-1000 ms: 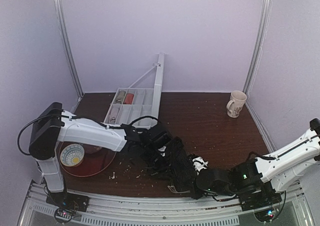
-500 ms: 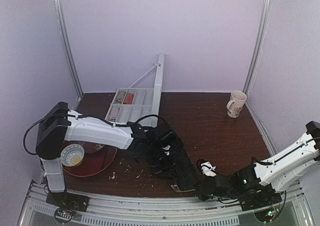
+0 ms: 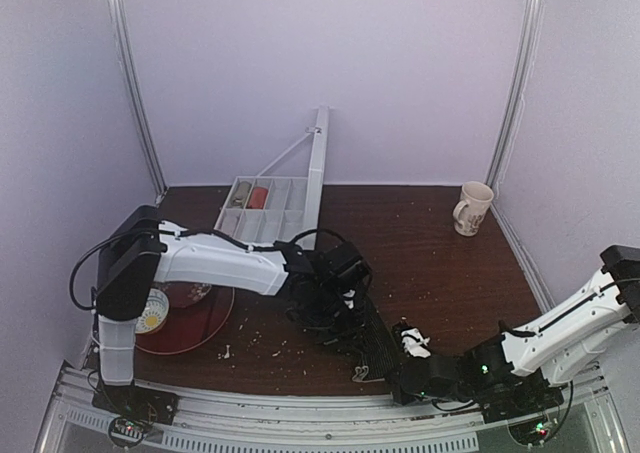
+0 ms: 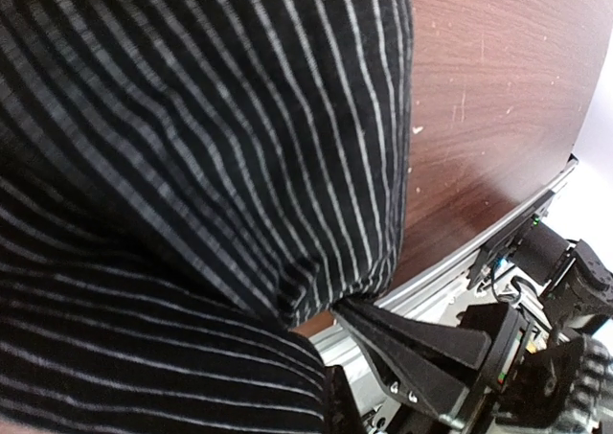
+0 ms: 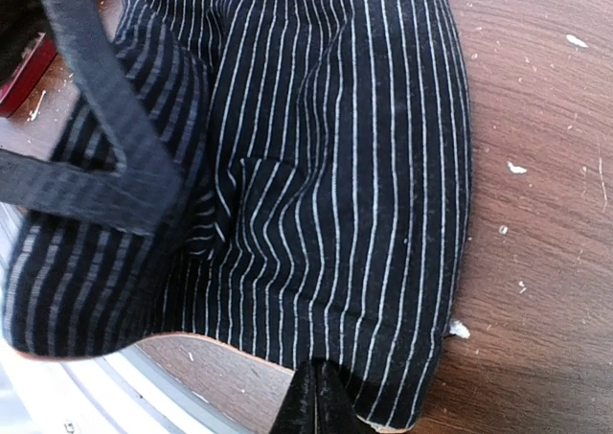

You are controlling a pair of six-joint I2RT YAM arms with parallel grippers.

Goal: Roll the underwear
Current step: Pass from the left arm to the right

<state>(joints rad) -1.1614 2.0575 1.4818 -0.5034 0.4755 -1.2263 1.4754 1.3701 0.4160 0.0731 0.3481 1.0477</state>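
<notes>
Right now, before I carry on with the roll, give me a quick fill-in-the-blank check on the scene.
1. The underwear is black with fine pale ____.
2. On the table, the mug stands in the far ____ corner.
3. The bowl sits on the ____ plate.

Missing words: pinstripes; right; red.
</notes>
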